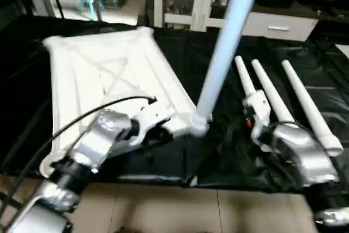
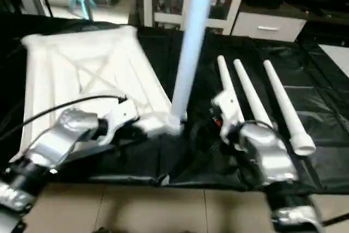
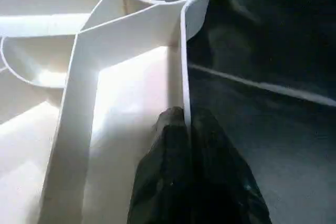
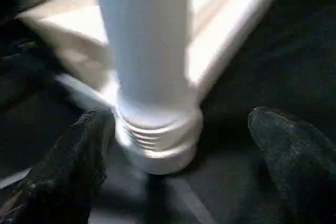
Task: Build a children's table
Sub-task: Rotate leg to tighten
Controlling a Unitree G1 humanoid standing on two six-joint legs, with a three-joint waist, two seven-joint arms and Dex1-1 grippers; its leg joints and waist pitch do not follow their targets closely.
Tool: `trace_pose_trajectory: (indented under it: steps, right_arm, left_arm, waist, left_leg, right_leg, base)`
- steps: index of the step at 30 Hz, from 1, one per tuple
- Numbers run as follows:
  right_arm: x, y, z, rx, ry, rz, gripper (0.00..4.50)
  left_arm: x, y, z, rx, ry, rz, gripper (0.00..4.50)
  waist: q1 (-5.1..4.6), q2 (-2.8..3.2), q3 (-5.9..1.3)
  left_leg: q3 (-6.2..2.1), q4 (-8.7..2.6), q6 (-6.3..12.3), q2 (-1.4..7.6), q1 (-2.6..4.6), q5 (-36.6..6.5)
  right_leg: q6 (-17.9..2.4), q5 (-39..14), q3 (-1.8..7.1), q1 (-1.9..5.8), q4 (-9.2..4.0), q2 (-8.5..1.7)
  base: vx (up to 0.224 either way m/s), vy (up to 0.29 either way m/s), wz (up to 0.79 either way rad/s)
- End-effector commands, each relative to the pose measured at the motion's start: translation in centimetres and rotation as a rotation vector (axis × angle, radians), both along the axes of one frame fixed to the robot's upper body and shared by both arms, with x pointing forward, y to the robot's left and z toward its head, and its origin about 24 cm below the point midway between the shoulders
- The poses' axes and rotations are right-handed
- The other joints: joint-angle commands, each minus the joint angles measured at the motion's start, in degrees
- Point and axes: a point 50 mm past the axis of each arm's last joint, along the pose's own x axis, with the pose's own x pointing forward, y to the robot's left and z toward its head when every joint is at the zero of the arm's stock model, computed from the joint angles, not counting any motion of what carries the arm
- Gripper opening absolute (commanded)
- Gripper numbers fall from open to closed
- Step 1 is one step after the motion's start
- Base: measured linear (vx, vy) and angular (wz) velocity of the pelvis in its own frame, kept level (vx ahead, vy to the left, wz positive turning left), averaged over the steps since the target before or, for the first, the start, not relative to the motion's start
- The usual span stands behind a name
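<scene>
The children's table's white tabletop (image 1: 103, 69) lies underside up on a black sheet, its X ribs showing. One white leg (image 1: 223, 47) stands upright in the near right corner socket (image 1: 198, 128), threads still visible at its base (image 4: 157, 129). Three more legs (image 1: 272, 96) lie side by side on the sheet to the right. My left gripper (image 3: 184, 124) is shut on the tabletop's thin side wall just short of that socket. My right gripper (image 4: 181, 121) is open, its fingers (image 4: 79, 156) wide apart on either side of the leg's base without touching it.
The black sheet (image 1: 229, 162) ends near me at a tiled floor (image 1: 174, 211). White cabinets and a drawer unit (image 1: 272, 25) stand behind the work area. A black cable (image 1: 98, 107) arcs over my left forearm.
</scene>
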Motion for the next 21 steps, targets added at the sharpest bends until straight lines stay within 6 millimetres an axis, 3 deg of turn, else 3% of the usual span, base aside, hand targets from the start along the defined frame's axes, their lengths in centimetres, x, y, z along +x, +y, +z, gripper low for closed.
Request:
trace_pose_trajectory:
  steps: [1,3,6,7,14,21]
  right_arm:
    - [-0.42,0.41,0.14,0.012,0.043,0.118,4.45]
    - [-0.45,0.5,0.05,0.008,0.061,0.157,4.45]
    - [-0.38,0.71,0.22,0.002,0.081,0.214,4.45]
    - [-0.32,0.79,0.3,-0.001,0.086,0.23,4.45]
    - [0.21,0.91,0.23,-0.076,0.07,0.285,4.45]
    - [0.27,0.25,0.15,-0.079,0.095,0.316,4.45]
  left_arm:
    - [-1.44,-1.14,-0.99,0.025,0.075,-0.134,0.0]
    - [-1.52,-1.13,-0.9,0.031,0.078,-0.152,0.0]
    - [-1.61,-1.04,-0.74,0.039,0.077,-0.17,0.0]
    - [-1.68,-0.98,-0.69,0.042,0.079,-0.176,0.0]
    - [-1.83,-0.7,-0.68,0.063,0.083,-0.198,0.0]
    - [-1.93,-0.55,-0.66,0.07,0.088,-0.208,0.0]
  waist:
    - [-0.11,0.04,-3.47]
    - [0.27,0.32,-3.4]
    - [0.43,0.29,-3.41]
    - [0.5,0.01,-3.42]
    - [0.46,0.04,-3.65]
    - [0.52,0.09,-3.6]
  left_leg:
    - [-0.08,-4.13,2.75,1.67,0.28,-13.1]
    - [-0.07,-4.17,2.56,1.77,0.41,-13.1]
    - [-0.08,-4.2,2.02,1.77,0.46,-13.3]
    - [-0.15,-4.23,1.93,1.8,0.4,-13.1]
    - [-0.12,-4.0,1.82,1.65,0.21,-10.9]
    - [-0.05,-3.93,2.12,1.64,0.32,-11.5]
  right_leg:
    - [-11.1,-14.3,3.1,2.99,-4.47,-3.74]
    - [-11.1,-14.9,3.16,2.83,-4.52,-3.82]
    - [-11.3,-15.0,3.15,2.86,-4.45,-3.85]
    - [-11.1,-15.3,3.11,2.94,-4.33,-3.9]
    - [-11.6,-12.9,3.11,3.14,-3.97,-3.92]
    - [-11.9,-13.5,3.09,3.17,-4.11,-3.89]
  base:
    - [0.0,0.0,0.0]
    - [0.0,0.0,0.0]
    - [0.0,0.0,0.0]
    - [0.0,0.0,0.0]
    - [0.0,0.0,0.0]
    - [0.0,0.0,0.0]
